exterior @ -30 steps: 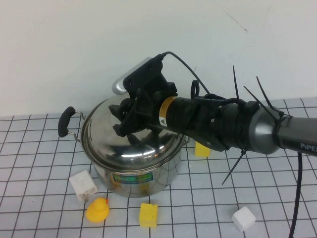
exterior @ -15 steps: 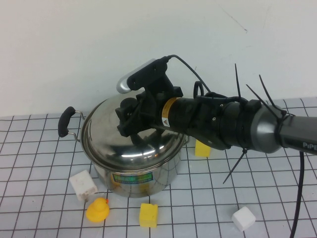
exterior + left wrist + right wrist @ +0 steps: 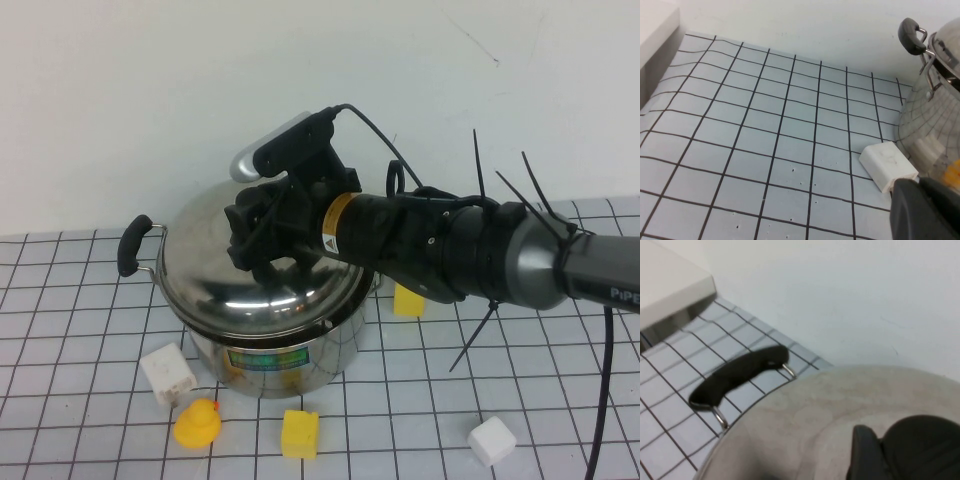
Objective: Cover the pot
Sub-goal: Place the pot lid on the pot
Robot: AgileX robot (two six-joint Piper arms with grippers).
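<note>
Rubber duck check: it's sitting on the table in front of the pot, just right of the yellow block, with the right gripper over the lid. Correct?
Not quite. In the high view the rubber duck sits left of the yellow block, not right. It is in front of the pot, and the right gripper is over the lid. The left gripper is parked beside the pot.

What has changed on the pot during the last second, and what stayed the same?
The lid slid toward the robot's left and now overhangs the pot on that side. The right pincer, at the lid's top, barely moved; its grip is hidden. The pot, the duck, the blocks and the left pincer, raised beside the pot, did not move.
</note>
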